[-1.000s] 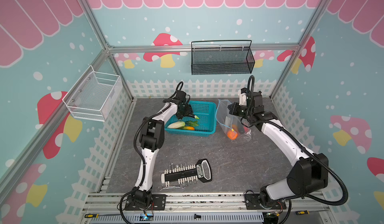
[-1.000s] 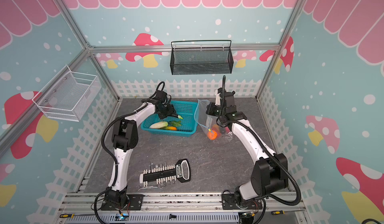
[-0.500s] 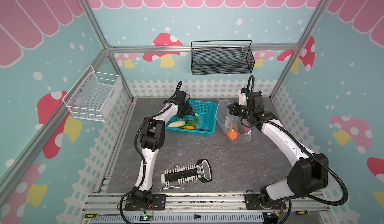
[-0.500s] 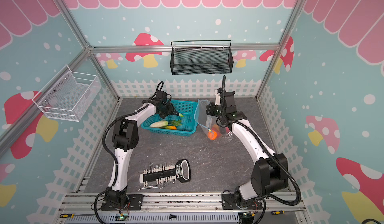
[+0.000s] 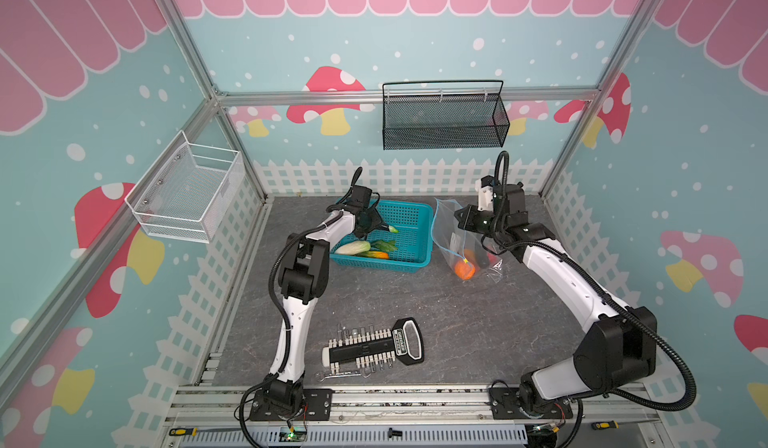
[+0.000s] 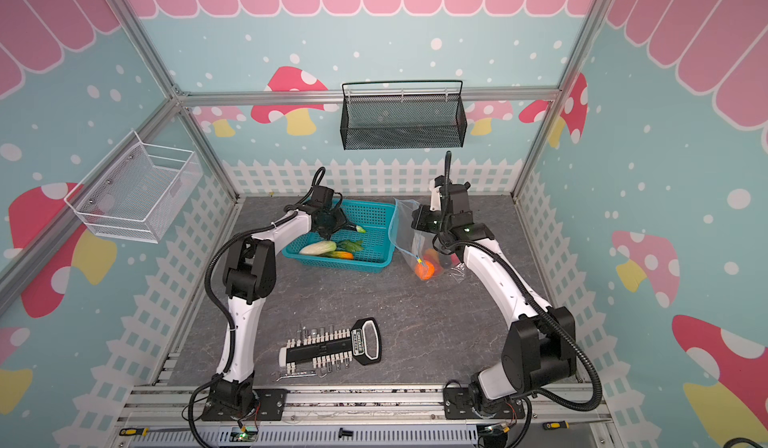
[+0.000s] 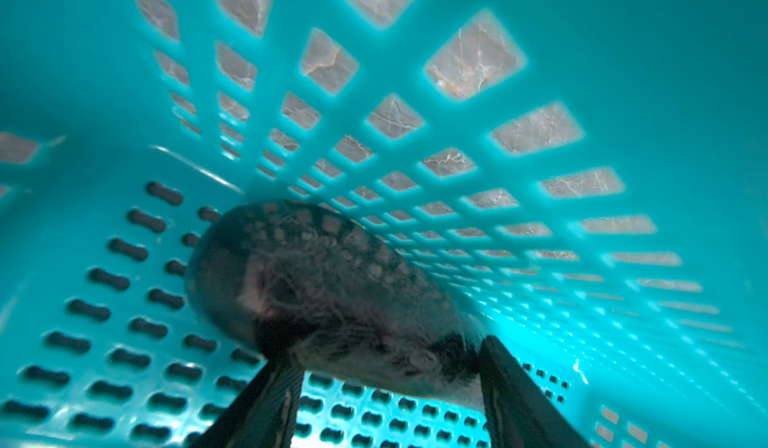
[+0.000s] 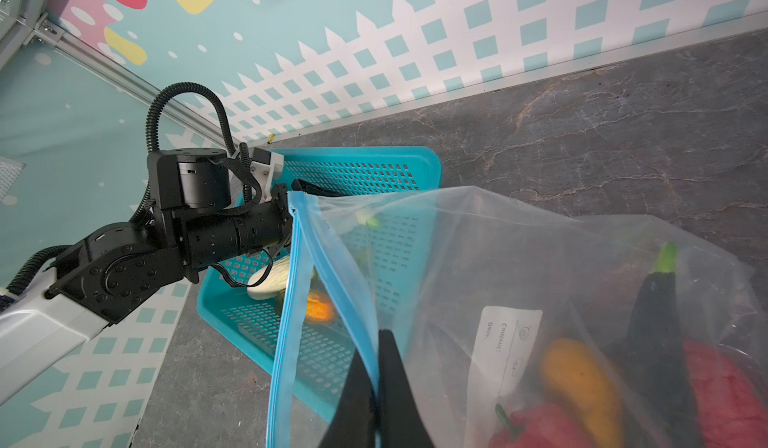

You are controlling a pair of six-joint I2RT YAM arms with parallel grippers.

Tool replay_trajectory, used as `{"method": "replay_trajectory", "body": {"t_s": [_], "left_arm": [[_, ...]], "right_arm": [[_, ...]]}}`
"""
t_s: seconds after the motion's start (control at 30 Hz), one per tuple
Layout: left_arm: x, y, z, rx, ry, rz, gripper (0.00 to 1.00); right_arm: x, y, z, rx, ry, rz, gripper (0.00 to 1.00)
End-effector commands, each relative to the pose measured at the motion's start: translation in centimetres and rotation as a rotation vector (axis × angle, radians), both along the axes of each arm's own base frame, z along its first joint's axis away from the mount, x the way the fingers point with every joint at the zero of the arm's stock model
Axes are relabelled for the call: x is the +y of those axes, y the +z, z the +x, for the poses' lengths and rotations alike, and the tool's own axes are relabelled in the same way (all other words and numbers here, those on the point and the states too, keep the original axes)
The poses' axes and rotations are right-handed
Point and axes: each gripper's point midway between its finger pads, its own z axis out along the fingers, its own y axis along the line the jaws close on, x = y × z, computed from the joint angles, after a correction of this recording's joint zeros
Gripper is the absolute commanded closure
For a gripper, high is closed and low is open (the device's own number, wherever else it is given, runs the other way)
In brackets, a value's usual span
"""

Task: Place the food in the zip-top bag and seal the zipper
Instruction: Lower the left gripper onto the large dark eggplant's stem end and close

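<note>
Left claw flanks an eggplant against the basket wall, grip unclear, shown only by wrist view; right claw pinches the bag edge

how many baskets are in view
3: teal basket on the table, white wire basket on the left wall, black mesh basket on the back wall. None seems hidden.
</note>
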Motion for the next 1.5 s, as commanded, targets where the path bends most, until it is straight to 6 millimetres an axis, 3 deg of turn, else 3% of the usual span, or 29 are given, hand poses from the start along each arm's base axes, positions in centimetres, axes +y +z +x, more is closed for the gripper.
{"method": "replay_trajectory", "body": {"t_s": [0.0,0.43,0.7,0.8,0.93,1.03,1.2,1.47], "left_arm": [[0.4,-0.9,0.8,0.003,0.035,-0.003,0.40],[-1.7,-0.6,-1.1,0.015,-0.024,0.003,0.68],[-2.2,0.0,-2.2,0.005,-0.038,0.034,0.77],[-2.5,-0.3,-2.3,0.006,-0.048,0.044,0.71],[-3.1,-0.6,-2.0,0.004,-0.066,0.054,0.48],[-3.7,-0.7,-1.8,-0.001,-0.081,0.067,0.37],[-4.8,-0.2,-1.4,-0.020,-0.110,0.107,0.31],[-5.9,-0.1,-1.4,-0.032,-0.126,0.127,0.31]], "right_arm": [[0.4,-0.3,0.1,-0.004,0.008,0.009,0.99],[0.4,-0.2,0.1,-0.009,0.005,0.009,0.99],[0.3,0.3,0.0,-0.019,0.002,0.010,0.99],[0.3,0.1,0.0,-0.015,0.003,0.011,0.99],[0.3,0.1,0.0,-0.017,0.005,0.011,0.99],[0.3,0.1,0.0,-0.020,0.005,0.009,0.99],[0.4,0.1,0.0,-0.019,0.012,0.012,0.99],[0.3,-0.2,-0.1,-0.018,0.018,0.007,0.99]]}}
